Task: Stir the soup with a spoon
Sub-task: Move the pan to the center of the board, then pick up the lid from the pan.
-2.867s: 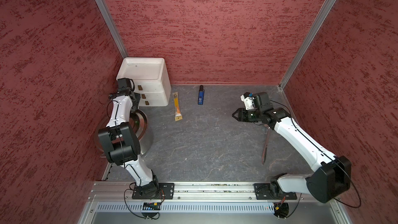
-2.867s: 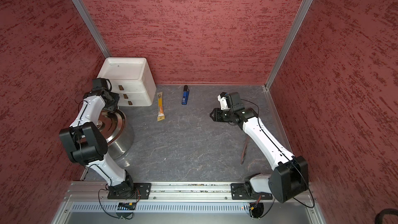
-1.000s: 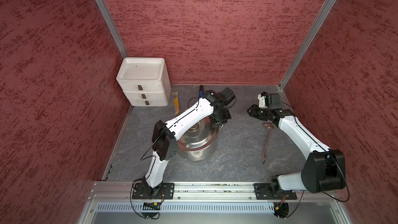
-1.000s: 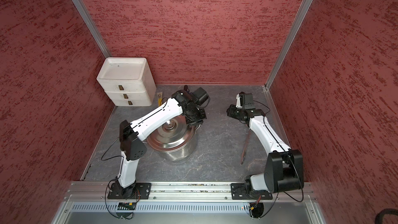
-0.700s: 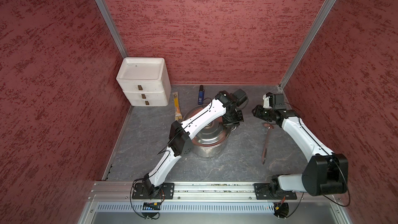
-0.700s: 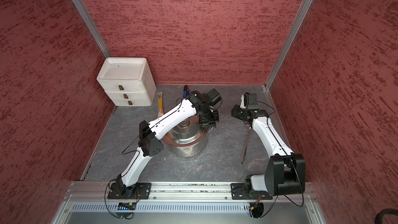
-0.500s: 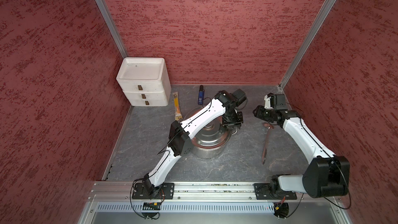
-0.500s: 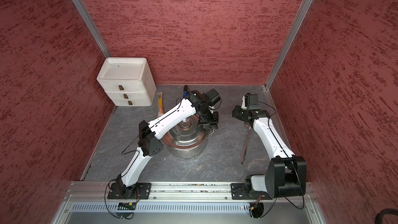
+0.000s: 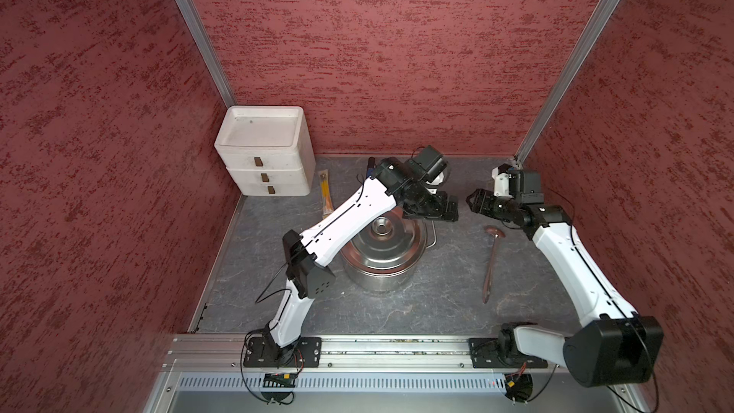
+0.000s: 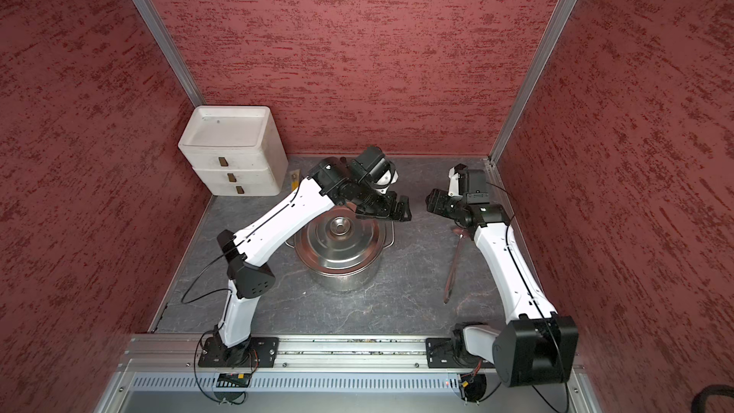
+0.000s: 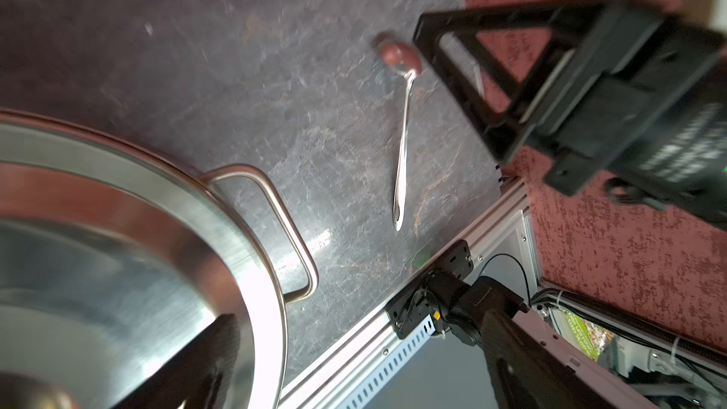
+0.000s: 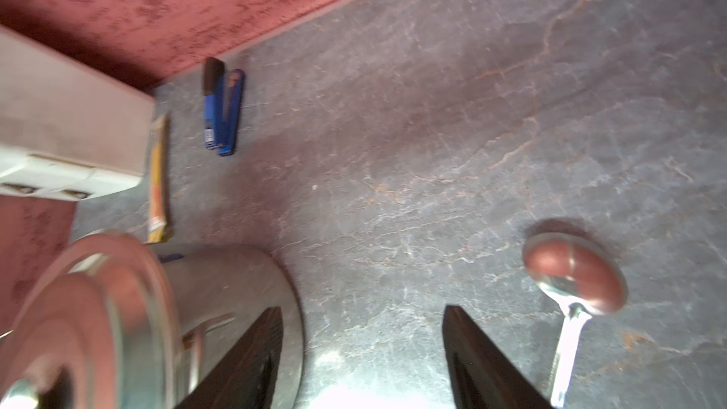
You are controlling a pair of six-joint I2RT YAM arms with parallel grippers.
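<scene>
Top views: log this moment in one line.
stockpot: lid on | ladle: lying on table, untouched | left gripper: open by pot handle | right gripper: open, empty, near ladle bowl

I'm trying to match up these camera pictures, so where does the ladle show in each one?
Top view: the ladle lies between the pot and the right arm.
Top view: same place, bowl partly behind that arm.
Left wrist: whole ladle, past the pot's loop handle.
Right wrist: only its bowl and some handle, across the table from the pot.
Shared landmark: the pot, in all four.
</scene>
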